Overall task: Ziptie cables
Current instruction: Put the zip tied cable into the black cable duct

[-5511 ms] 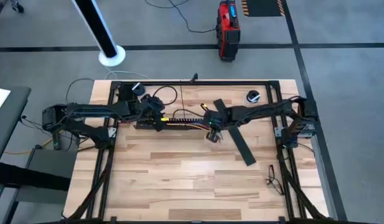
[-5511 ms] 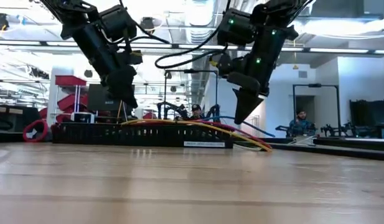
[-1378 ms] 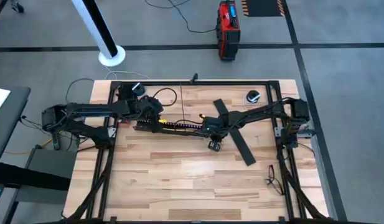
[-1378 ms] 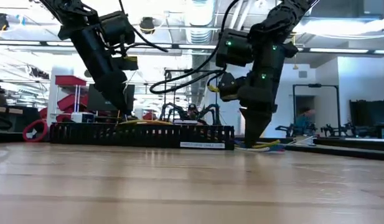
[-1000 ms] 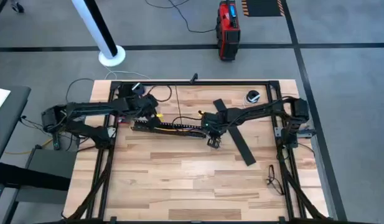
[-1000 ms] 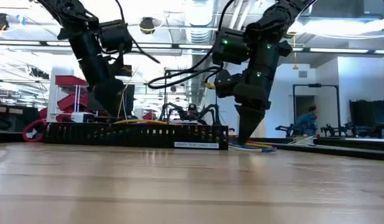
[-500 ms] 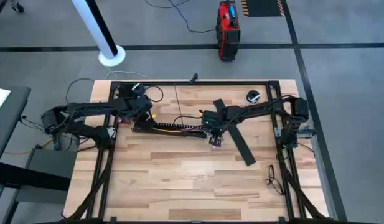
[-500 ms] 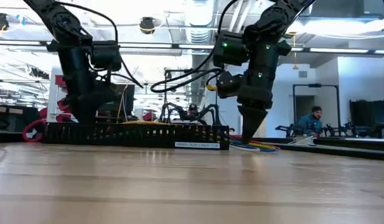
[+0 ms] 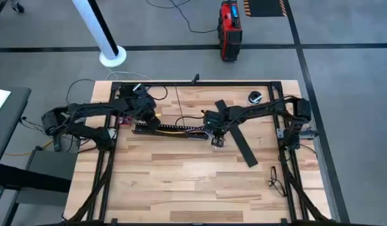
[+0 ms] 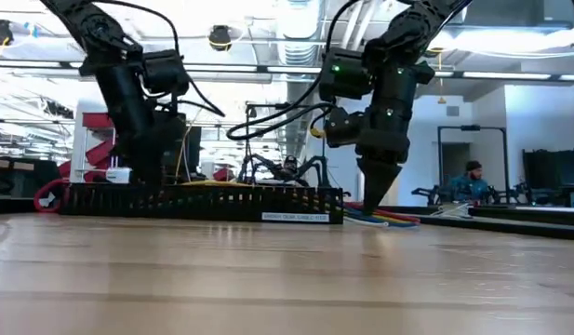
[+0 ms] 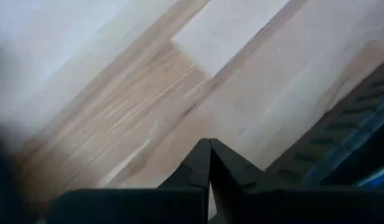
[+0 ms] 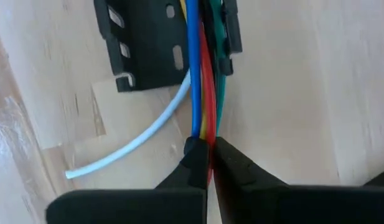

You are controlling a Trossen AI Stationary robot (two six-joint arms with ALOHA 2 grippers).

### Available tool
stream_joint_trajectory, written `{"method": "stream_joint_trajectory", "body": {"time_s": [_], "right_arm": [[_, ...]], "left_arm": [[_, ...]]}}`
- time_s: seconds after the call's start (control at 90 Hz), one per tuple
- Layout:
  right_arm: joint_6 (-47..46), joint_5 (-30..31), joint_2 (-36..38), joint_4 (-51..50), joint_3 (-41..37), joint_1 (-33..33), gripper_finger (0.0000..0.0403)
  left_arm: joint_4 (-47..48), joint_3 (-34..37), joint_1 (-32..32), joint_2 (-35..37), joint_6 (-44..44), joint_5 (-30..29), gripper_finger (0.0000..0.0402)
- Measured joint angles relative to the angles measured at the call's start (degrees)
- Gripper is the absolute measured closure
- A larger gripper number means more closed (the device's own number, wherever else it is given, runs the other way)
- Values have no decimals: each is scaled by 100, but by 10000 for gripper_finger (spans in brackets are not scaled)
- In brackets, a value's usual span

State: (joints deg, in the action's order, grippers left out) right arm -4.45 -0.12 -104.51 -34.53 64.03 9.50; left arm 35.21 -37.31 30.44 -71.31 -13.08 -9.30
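The wooden table [image 9: 199,169] is carrying the black slotted channel [image 9: 171,130], lying left to right along its far half. The cables [image 12: 203,74] are running along that axis and trailing out of its right end. The right gripper [image 12: 208,163] is nipping them there, fingers nearly closed on the bundle. The left gripper [image 11: 210,163], pressed shut and empty, is sitting at the channel's left end. Since half a second ago, neither arm has shifted noticeably.

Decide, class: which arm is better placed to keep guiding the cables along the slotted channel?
Probably the right. Its gripper is shut on the cables just past the channel's end. The left gripper is shut empty over bare table.
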Motion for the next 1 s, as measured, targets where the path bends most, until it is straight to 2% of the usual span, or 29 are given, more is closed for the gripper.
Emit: {"method": "stream_joint_trajectory", "body": {"time_s": [0.144,0.389,0.533,0.678,0.833,1.0], "right_arm": [[46,-9,2,-8,0,15,402],[212,-13,2,0,0,46,402],[345,-13,2,2,0,63,402],[355,-13,2,4,0,99,402],[362,-13,4,5,0,111,402],[361,-11,4,5,0,111,402]], "left_arm": [[1209,-310,-31,-2,-306,-345,401],[3001,-370,-84,0,-1274,-337,401],[3606,-370,-306,2,-1703,-454,401],[3532,-338,-504,5,-1870,31,401],[2895,143,-560,7,-2159,369,401],[2553,583,-562,7,-2493,428,401]]}}
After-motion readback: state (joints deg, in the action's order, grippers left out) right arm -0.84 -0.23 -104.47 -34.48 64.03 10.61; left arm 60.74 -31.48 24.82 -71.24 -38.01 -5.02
